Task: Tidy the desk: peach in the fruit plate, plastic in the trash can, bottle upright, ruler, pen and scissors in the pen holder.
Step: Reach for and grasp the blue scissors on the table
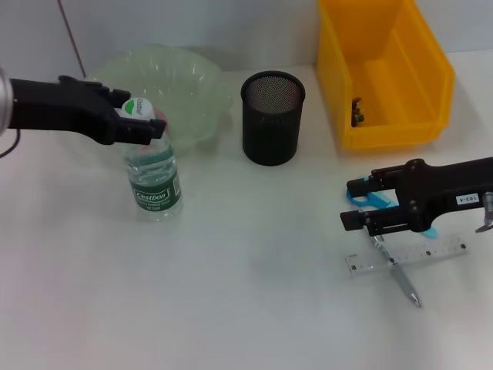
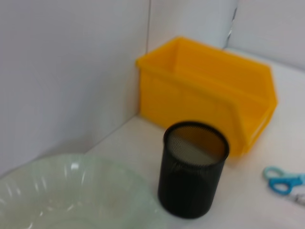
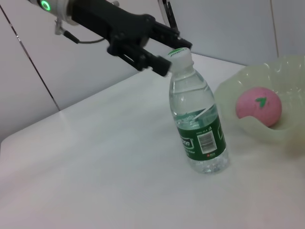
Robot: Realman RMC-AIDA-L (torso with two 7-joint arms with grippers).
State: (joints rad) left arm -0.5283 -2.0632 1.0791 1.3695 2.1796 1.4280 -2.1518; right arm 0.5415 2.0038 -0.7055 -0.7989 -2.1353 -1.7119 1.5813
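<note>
1. White walls back a white bench (image 1: 254, 308), where the bottle (image 1: 154, 181) stands upright just in front of the pale green fruit plate (image 1: 196, 85); the pink peach (image 3: 259, 106) already lies inside the plate.
2. Reaching in from the left, the left gripper (image 1: 139, 122) sits at the bottle's white cap (image 3: 179, 54), its fingers around the neck; whether they actually pinch it or have let go, I cannot tell.
3. Over on the right, the right gripper (image 1: 354, 203) hovers low above the blue-handled scissors (image 1: 368, 199), fingers spread and holding nothing. A clear ruler (image 1: 407, 257) and a pen (image 1: 400, 279) lie crossed just beside it.
4. Between the plate and the yellow trash can (image 1: 385, 123) stands the black mesh pen holder (image 1: 273, 117).
5. Risk: if the left gripper pulls away sideways while touching the cap, the bottle may tip toward the plate.
6. Risk: the scissors lie flat, so a shallow pinch could slip off or drag the ruler and pen along.
</note>
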